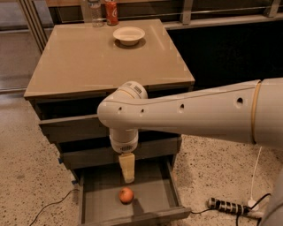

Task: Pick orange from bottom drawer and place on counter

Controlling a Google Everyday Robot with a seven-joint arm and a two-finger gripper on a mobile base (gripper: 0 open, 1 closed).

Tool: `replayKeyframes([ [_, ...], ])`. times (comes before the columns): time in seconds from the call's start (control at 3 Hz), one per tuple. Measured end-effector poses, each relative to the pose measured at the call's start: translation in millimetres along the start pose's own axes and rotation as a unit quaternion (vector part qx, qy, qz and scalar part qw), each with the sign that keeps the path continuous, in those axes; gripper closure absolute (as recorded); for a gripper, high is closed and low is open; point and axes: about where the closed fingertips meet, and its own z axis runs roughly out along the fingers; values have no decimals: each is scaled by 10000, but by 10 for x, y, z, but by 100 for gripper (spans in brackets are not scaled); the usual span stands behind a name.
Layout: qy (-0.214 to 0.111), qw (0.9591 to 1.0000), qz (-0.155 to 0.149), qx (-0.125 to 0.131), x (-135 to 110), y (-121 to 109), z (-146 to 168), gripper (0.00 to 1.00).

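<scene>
The orange (126, 194) lies on the flat grey floor of the open bottom drawer (152, 198), near its middle. My gripper (128, 178) hangs straight down from the white arm, its pale fingers just above and slightly behind the orange, not touching it. The beige counter (88, 62) tops the grey cabinet above.
A white bowl (128, 35), a red soda can (111, 11) and a clear bottle (94, 9) stand at the counter's far edge. Two upper drawers (70, 128) stick out slightly. A power strip (225, 206) and cables lie on the speckled floor at right.
</scene>
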Motion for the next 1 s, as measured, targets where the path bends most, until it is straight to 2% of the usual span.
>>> replayKeyframes([
  [0.33,2,10000,1,1,1,-2,-2,0],
  [0.67,-78,9999,-12,-143,-6,-17,107,0],
  [1.0,-198,9989,-36,-427,-31,1,373,0],
])
